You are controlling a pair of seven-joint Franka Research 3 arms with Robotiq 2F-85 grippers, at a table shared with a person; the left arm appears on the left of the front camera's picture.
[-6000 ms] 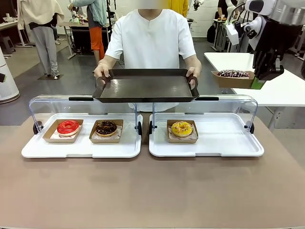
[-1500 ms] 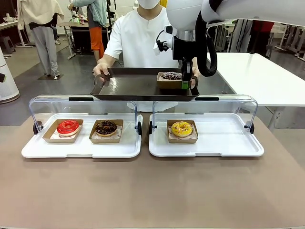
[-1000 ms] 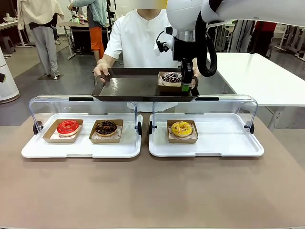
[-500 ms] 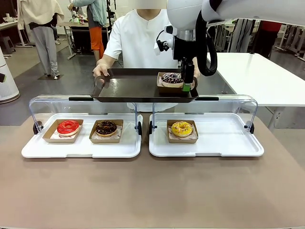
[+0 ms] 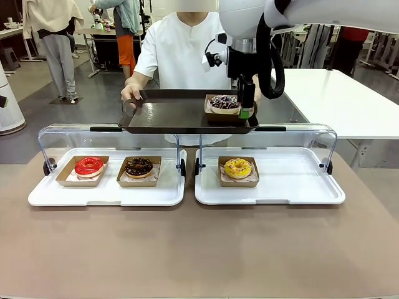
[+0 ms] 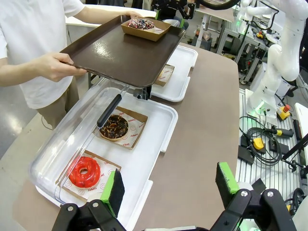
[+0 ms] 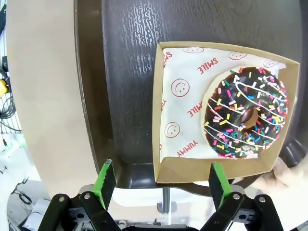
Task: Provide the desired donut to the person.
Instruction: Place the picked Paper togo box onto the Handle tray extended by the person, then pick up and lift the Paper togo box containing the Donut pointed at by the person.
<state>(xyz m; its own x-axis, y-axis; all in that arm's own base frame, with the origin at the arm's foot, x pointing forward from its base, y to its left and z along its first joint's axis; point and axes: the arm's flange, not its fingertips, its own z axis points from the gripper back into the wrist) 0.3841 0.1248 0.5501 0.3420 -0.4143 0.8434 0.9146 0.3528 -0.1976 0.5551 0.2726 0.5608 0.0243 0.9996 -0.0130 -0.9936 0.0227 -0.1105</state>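
On the dark tray (image 5: pixel 168 115) held by the person (image 5: pixel 196 50), the sprinkled donut (image 5: pixel 224 101) lay in its cardboard box (image 7: pixel 207 168), so the delivery looked done. The right gripper (image 7: pixel 161 175) hung just beside the box, jaws apart, gripping nothing; only its retreat seemed left. The left gripper (image 6: pixel 171 182) was also spread and empty.

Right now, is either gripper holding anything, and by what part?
No. Right gripper stands open over the box edge; the box sits on the tray. Left gripper open, empty. The person grips the tray's rim.
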